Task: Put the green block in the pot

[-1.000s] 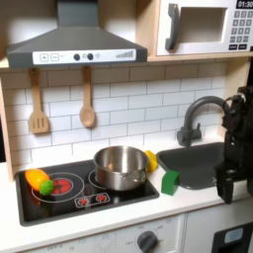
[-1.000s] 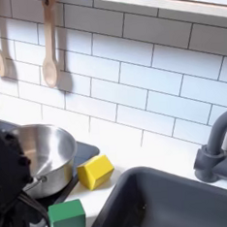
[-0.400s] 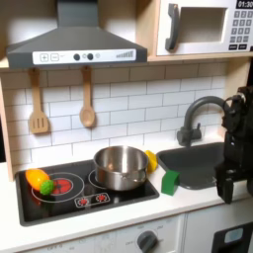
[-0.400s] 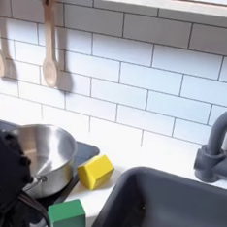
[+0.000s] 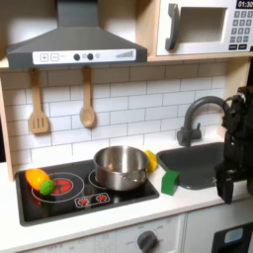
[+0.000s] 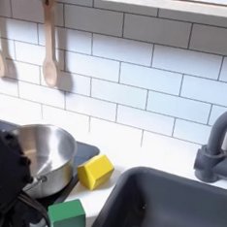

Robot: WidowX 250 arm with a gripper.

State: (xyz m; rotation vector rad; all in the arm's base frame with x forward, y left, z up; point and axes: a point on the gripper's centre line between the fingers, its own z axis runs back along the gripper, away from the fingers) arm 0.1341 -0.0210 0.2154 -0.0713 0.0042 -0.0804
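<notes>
The green block (image 5: 170,182) lies on the white counter between the stove and the sink, just right of the pot in the first exterior view. In the second exterior view the green block (image 6: 66,219) sits near the bottom edge. The shiny silver pot (image 5: 121,166) stands on the black stovetop, and the pot (image 6: 41,157) looks empty. At the first exterior view's right, my dark gripper (image 5: 225,185) hangs fingers-down over the sink's front edge, well to the right of the block. Its fingers are too dark to separate.
A yellow toy piece (image 5: 150,158) lies behind the block, by the pot. An orange toy with a green ball (image 5: 40,181) rests on the left burner. The grey sink (image 6: 177,205) and faucet (image 6: 221,147) sit to the right. A wooden spoon (image 6: 48,45) hangs on the tiles. Dark arm hardware with cables (image 6: 9,193) fills the second exterior view's lower left.
</notes>
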